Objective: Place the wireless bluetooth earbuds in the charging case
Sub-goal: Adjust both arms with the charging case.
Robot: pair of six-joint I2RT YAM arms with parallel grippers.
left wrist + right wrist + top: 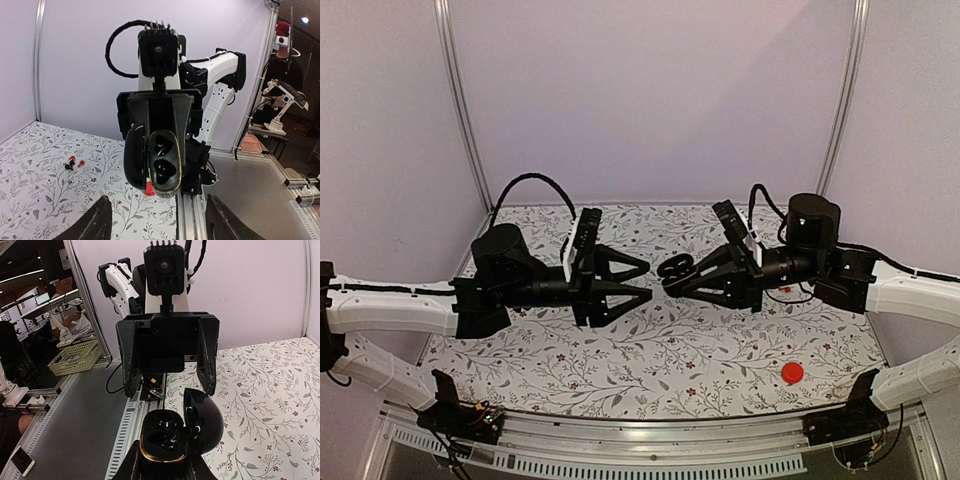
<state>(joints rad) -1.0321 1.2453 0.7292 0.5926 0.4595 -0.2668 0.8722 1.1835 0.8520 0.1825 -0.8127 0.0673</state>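
**Ana:** Closest to the right wrist lens sat the charging case, clamped at its lower part by the right gripper and held up off the table, with its lid swung open to one side. Was anything in the wells?

**Ben:** From the left wrist view both looked empty, though the gloss made that hard to confirm. The left gripper faced the case with its jaws spread, carrying nothing.

**Ana:** And the earbuds?

**Ben:** Some small black-and-red pieces lay on the floral cloth, well apart from both grippers. I took them for the earbuds, but they were too small to be sure.

**Ana:** What worried you?

**Ben:** That shell looked slick. Pressing a bud into it could have made it twist or slide in the grip. The lid hung free, so a passing finger could have knocked it shut. And a tiny bud between wide fingers could have turned on pickup, then met its well the wrong way round or dropped.
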